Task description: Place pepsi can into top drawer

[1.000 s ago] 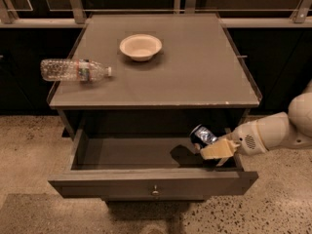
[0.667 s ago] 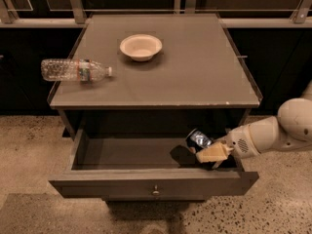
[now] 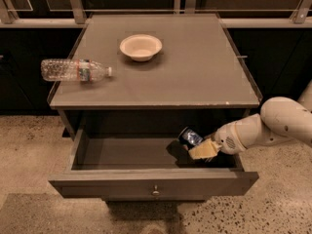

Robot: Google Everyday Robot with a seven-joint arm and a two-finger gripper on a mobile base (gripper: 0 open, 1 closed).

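The top drawer (image 3: 146, 186) of the grey cabinet is pulled open, its round knob at the centre of the front panel. My gripper (image 3: 197, 147) reaches in from the right over the drawer's right half. It is shut on the pepsi can (image 3: 189, 136), a dark blue can with a silver end, held tilted just above the drawer floor. The can's shadow falls on the floor to its left.
On the cabinet top (image 3: 195, 77) lie a clear plastic water bottle (image 3: 75, 70), overhanging the left edge, and a cream bowl (image 3: 141, 47) at the back centre. A light grey railing runs behind the cabinet. Speckled floor surrounds it.
My gripper has moved left and slightly lower into the drawer with the can in it. The bottle and bowl have not moved.
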